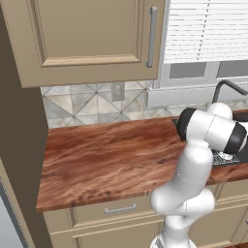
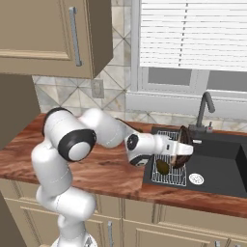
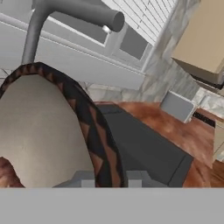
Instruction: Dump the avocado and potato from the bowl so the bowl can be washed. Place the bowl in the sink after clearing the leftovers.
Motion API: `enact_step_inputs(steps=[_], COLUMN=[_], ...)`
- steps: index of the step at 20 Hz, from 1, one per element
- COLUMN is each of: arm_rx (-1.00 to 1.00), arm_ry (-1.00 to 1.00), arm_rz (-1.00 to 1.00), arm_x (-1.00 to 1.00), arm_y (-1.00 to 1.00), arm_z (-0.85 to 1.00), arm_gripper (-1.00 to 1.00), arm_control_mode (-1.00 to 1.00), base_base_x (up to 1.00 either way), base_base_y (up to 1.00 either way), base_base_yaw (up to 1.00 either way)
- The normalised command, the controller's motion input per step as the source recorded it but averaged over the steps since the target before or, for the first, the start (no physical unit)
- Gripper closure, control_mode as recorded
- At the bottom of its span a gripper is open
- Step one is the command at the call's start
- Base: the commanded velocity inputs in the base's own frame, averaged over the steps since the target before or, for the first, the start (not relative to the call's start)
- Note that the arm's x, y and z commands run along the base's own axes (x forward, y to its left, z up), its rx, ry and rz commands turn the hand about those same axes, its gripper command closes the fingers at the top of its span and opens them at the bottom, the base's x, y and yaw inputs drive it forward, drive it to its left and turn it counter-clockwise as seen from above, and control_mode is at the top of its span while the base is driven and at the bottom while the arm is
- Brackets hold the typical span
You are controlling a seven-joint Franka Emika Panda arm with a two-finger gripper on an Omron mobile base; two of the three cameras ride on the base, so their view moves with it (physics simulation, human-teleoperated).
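The jaws grip the rim of the bowl (image 2: 182, 147), one finger (image 3: 83, 179) inside and one outside, holding it tipped on edge over the white wire rack (image 2: 170, 176) at the left end of the sink (image 2: 219, 166). The avocado (image 2: 163, 167) lies on the rack just below the bowl. A reddish-brown lump in the bowl's cream interior is probably the potato (image 3: 8, 173).

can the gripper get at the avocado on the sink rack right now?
Probably not as things stand. The gripper is shut on the rim of the bowl, held tipped on edge over the sink. The avocado lies open on the white rack just below, but the bowl must go first.
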Motion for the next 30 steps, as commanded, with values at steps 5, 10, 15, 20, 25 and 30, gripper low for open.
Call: enact_step_inputs(steps=[5,10,15,20,25,30], arm_rx=[-0.42,-0.51,-0.26,0.09,0.37,0.61], arm_ry=[0.01,0.03,0.05,-0.01,-0.01,-0.01], arm_rz=[0.03,0.03,0.02,-0.02,-0.17,-0.18], arm_x=[-0.09,-0.07,-0.01,-0.03,-0.42,-0.69], arm_y=[0.30,0.58,0.44,-0.24,-0.32,-0.01], arm_z=[-0.41,-0.40,-0.21,0.24,0.58,0.71], arm_gripper=[1.00,1.00,1.00,1.00,1.00,1.00], arm_control_mode=[-1.00,-1.00,-1.00,-1.00,-1.00,-1.00], base_base_x=[0.00,0.00,0.00,0.00,0.00,0.00], base_base_y=[0.00,0.00,0.00,0.00,0.00,0.00], base_base_yaw=[0.00,0.00,0.00,0.00,0.00,0.00])
